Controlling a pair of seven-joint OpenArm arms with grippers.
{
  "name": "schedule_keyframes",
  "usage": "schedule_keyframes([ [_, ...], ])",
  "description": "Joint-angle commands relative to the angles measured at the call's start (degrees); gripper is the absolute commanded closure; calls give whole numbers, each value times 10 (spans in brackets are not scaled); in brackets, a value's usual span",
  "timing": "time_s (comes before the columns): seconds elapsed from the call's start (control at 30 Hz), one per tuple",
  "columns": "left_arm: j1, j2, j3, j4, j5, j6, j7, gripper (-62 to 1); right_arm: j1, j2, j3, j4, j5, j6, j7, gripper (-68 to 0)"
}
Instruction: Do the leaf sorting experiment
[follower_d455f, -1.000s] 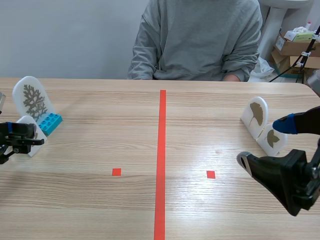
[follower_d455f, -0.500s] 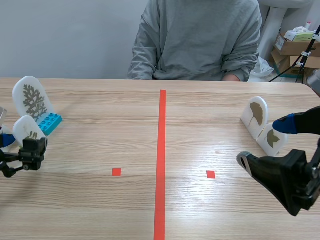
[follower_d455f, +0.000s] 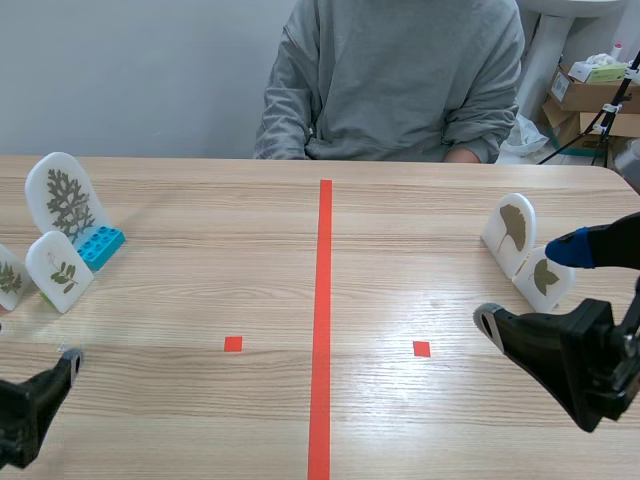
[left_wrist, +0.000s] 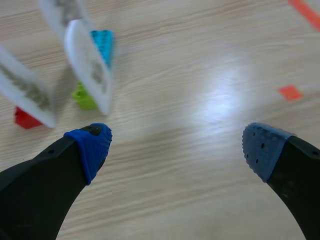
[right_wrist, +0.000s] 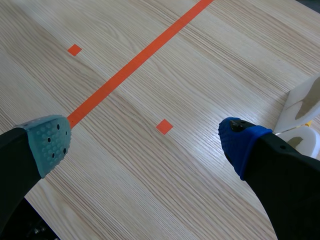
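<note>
Left gripper (left_wrist: 177, 150): low at near left of table (follower_d455f: 200, 420), fingers spread wide, nothing held. Beyond it, three white leaf cards upright at far left: large fern-leaf card (follower_d455f: 63, 195) with blue brick (follower_d455f: 100, 245) at base, small sprig card (follower_d455f: 60, 270) nearer, third card (follower_d455f: 10, 277) cut by left edge. Right gripper (right_wrist: 145, 135): near right, fingers wide apart, empty, above bare wood. Ginkgo card (follower_d455f: 514, 232) and second leaf card (follower_d455f: 545, 280) upright at right, close by blue-padded finger. Person (follower_d455f: 395, 80) in grey sweatshirt seated at far side.
</note>
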Motion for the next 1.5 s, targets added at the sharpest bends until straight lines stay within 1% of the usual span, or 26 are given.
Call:
schedule_keyframes([
  [0.0,14,3,-4,31,-5,-10,-6,-560,4,6,5,0,7,4,4,-604],
  [0.17,85,7,3,131,-5,-53,12,-559,4,6,5,0,8,4,4,-604],
  [0.23,111,7,8,174,-10,-57,23,-560,4,6,5,0,7,4,4,-604],
  [0.3,134,7,10,212,-29,-64,24,-559,4,6,5,0,6,4,3,-604],
  [0.4,159,7,12,260,-32,-64,27,-560,3,6,5,0,7,4,2,-604],
  [0.43,163,8,12,272,-38,-64,37,-560,3,6,5,0,7,4,2,-604],
  [0.5,170,8,12,290,-62,-64,69,-560,3,6,5,0,7,4,2,-605],
  [0.57,171,8,12,300,-82,-64,101,-559,3,6,7,0,7,4,2,-605],
  [0.6,171,7,12,301,-84,-64,111,-559,2,6,9,0,9,4,2,-605],
  [0.67,171,7,12,301,-94,-64,116,-559,0,6,16,0,10,4,0,-605],
  [0.73,170,7,12,301,-112,-64,128,-559,-1,6,24,0,12,4,0,-605],
  [0.8,171,7,12,301,-134,-64,130,-559,-3,6,27,0,19,4,0,-604],
  [0.9,170,7,12,301,-158,-64,131,-559,-3,6,27,0,22,4,0,-604],
  [1.0,169,7,12,301,-164,-64,131,-559,-3,6,27,0,22,4,-4,-604],
  [1.47,169,7,12,301,-164,-64,132,-559,-3,6,27,0,22,4,-7,-604],
])
